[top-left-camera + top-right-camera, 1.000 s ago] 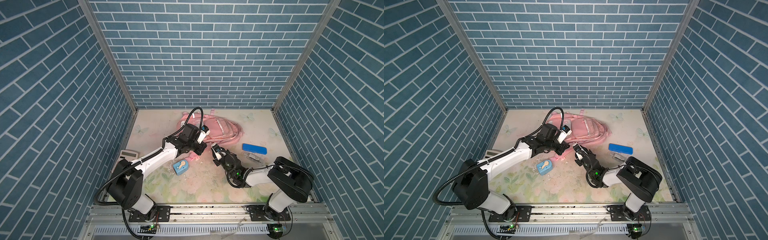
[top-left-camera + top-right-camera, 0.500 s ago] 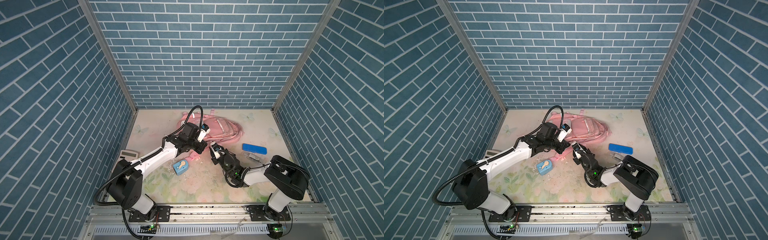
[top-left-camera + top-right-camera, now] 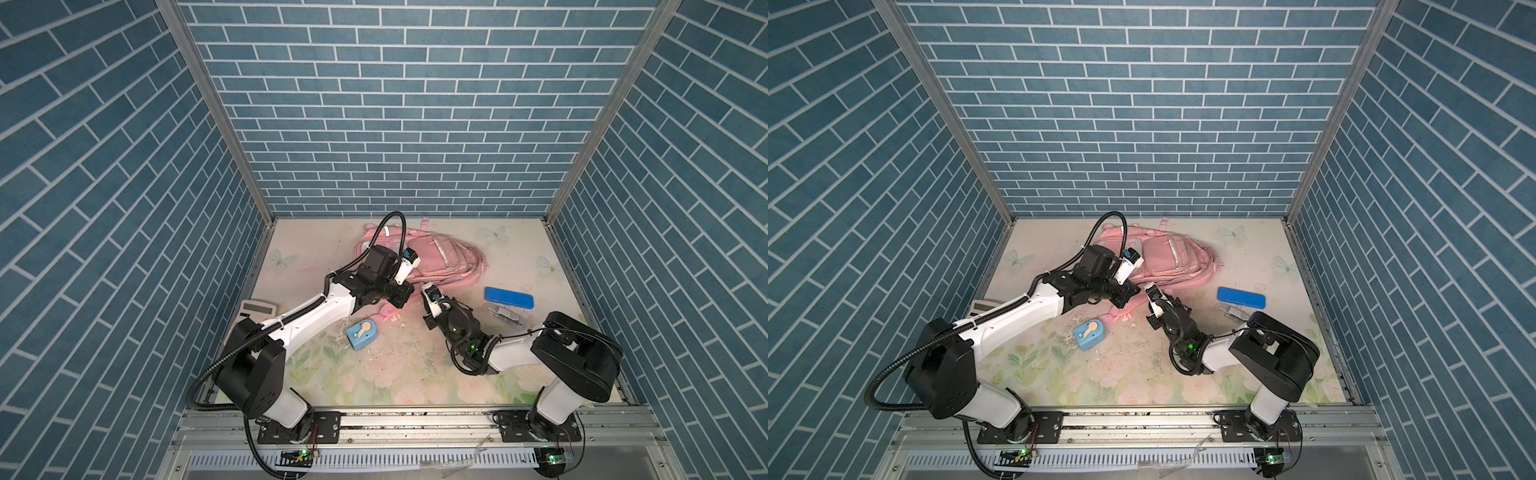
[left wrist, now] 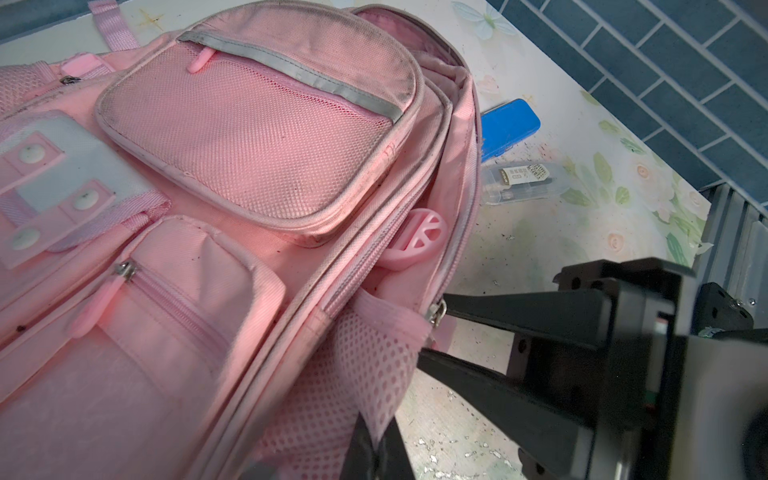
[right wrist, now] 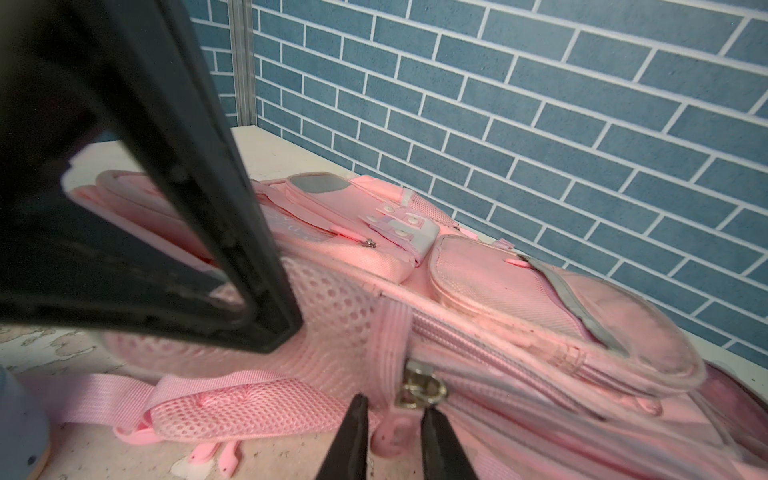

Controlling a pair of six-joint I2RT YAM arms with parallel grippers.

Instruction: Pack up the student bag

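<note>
- The student bag [image 3: 440,259] lies flat, front pockets up, at the back middle of the floral tabletop [image 3: 374,382] in both top views. Both arms meet at its near edge.
- The left end effector [image 5: 272,338] is closed, its tips pinching the bag's mesh side pocket [image 5: 332,307].
- The right end effector [image 5: 392,419] has its jaws a little apart — the metal zip slider [image 5: 419,388] sits just ahead of the gap. A pink pull tab [image 5: 390,434] lies between the tips; whether they touch it I cannot tell.
- In the left wrist view the main zip [image 4: 365,253] gapes beside the mesh, and a pink round disc [image 4: 415,243] shows inside.
- Right of the bag and apart from it lie a blue case [image 3: 508,298] and, just nearer, a clear plastic box [image 3: 505,313].
- A small light-blue box [image 3: 361,334] sits near the left forearm, and a calculator [image 3: 258,309] lies at the tabletop's left edge.
</note>
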